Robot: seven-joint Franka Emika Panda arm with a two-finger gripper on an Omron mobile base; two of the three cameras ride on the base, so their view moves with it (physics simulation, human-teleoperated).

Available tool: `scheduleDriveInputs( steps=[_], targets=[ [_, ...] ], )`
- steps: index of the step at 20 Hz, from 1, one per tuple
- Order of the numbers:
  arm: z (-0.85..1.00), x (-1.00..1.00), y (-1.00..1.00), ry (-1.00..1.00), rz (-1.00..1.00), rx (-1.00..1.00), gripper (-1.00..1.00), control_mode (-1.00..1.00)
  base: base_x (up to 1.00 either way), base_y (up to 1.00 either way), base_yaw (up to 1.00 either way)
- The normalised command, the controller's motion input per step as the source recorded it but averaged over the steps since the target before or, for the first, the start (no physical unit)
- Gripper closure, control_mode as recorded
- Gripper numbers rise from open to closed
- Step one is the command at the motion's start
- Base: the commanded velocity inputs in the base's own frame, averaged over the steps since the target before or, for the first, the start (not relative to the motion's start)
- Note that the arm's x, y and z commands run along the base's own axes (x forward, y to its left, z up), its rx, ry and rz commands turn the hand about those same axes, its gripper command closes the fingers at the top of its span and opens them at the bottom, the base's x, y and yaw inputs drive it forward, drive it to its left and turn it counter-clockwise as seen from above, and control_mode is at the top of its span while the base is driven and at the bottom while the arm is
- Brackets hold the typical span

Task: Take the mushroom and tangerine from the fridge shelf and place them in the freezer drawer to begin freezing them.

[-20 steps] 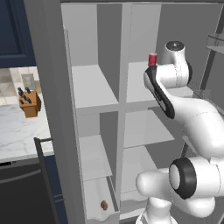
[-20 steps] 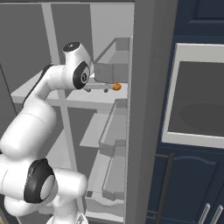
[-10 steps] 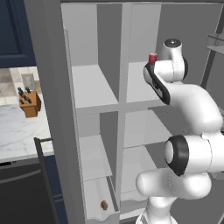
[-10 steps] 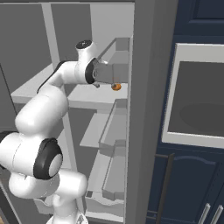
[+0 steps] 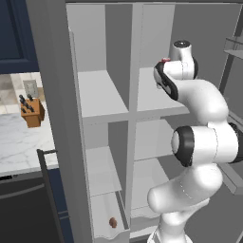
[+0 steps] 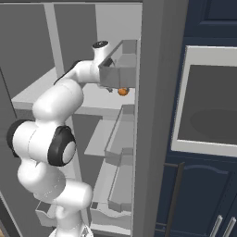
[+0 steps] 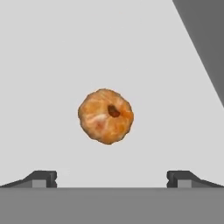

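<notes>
Tangerine, stem end toward camera

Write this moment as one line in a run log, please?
stage: reaching | small reddish-brown mushroom: in pale-grey freezer drawer | bright orange tangerine: on flat grey fridge shelf | gripper: open, over tangerine

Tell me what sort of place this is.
A rendered home kitchen, most likely: an open fridge with grey shelves, a knife block on a marble counter, and a built-in oven among dark blue cabinets.
</notes>
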Motion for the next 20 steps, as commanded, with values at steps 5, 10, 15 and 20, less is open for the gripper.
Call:
scheduleDriveInputs(
  steps=[5,10,15,20],
  targets=[
    [-0.20,0.51,0.00,0.08,0.00,0.00,-1.00,-1.00,0.00,0.00,0.00],
    [-0.13,0.40,0.00,0.03,0.00,0.00,-1.00,-1.00,0.00,0.00,0.00],
    [-0.14,0.13,-0.07,0.03,0.00,0.00,-1.00,-1.00,0.00,0.00,0.00],
    [-0.25,-0.01,-0.11,0.01,0.00,0.00,-1.00,-1.00,0.00,0.00,0.00]
  ],
)
